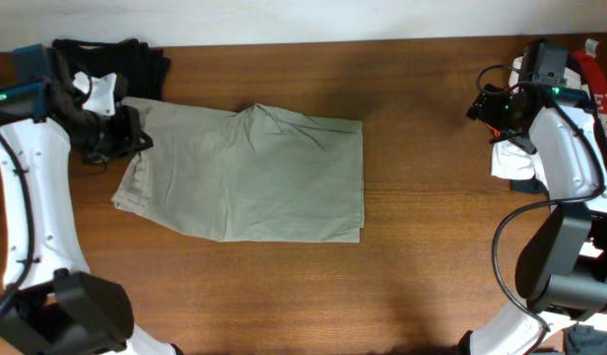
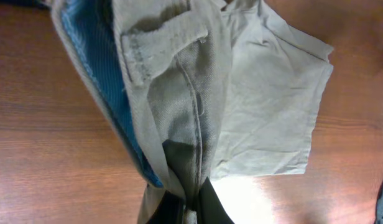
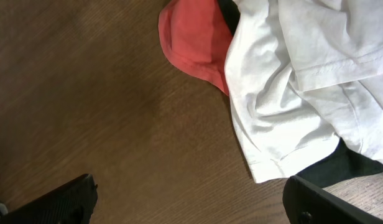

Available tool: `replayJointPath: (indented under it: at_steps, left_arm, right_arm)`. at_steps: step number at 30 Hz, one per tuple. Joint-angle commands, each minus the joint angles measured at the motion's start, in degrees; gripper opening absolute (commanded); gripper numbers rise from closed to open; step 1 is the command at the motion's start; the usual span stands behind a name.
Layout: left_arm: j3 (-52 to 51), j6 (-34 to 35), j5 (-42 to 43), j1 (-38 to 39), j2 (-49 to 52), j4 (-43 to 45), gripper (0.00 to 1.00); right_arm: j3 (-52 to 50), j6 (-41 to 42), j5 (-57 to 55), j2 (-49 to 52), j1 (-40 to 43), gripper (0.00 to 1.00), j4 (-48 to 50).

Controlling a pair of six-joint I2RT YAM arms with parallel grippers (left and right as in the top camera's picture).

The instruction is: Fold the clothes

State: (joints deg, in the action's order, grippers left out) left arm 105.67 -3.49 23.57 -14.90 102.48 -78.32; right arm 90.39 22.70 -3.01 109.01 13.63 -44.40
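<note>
The pale khaki-green shorts (image 1: 249, 173) are held up at their left end over the table's left half, only the right part lying on the table, waistband at the left. My left gripper (image 1: 126, 138) is shut on the waistband edge at the shorts' upper left. In the left wrist view the pinched cloth (image 2: 191, 124) hangs from the jaws (image 2: 194, 208), with a belt loop and blue inner lining (image 2: 95, 68) showing. My right gripper (image 1: 501, 113) is open and empty at the far right, above bare wood (image 3: 148, 124), beside the heap of garments.
A black folded garment (image 1: 111, 59) lies at the back left, just behind my left gripper. A heap of white (image 3: 303, 68) and red (image 3: 194, 40) garments sits at the right edge, also in the overhead view (image 1: 579, 108).
</note>
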Motion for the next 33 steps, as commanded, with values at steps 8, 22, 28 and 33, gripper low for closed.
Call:
replayJointPath:
  at_steps: [8, 22, 28, 33]
  left_arm:
    - [-1.1, 9.9, -8.6, 30.2, 1.4, 11.7, 0.01]
    - [-1.1, 15.9, -6.6, 46.5, 22.1, 32.8, 0.01]
    - [-1.2, 15.9, -2.3, 51.5, 23.3, 35.9, 0.06]
    - [-1.4, 15.8, 2.3, 53.6, 23.3, 37.3, 0.64]
  right_arm:
    - [0.6, 0.1, -0.7, -1.0, -0.1, 0.99, 0.0]
    - [0.6, 0.1, -0.7, -1.0, -0.1, 0.99, 0.0]
    - [0.6, 0.1, -0.7, -1.0, -0.1, 0.99, 0.0]
    - [0.6, 0.1, -0.7, -1.0, -0.1, 0.99, 0.0]
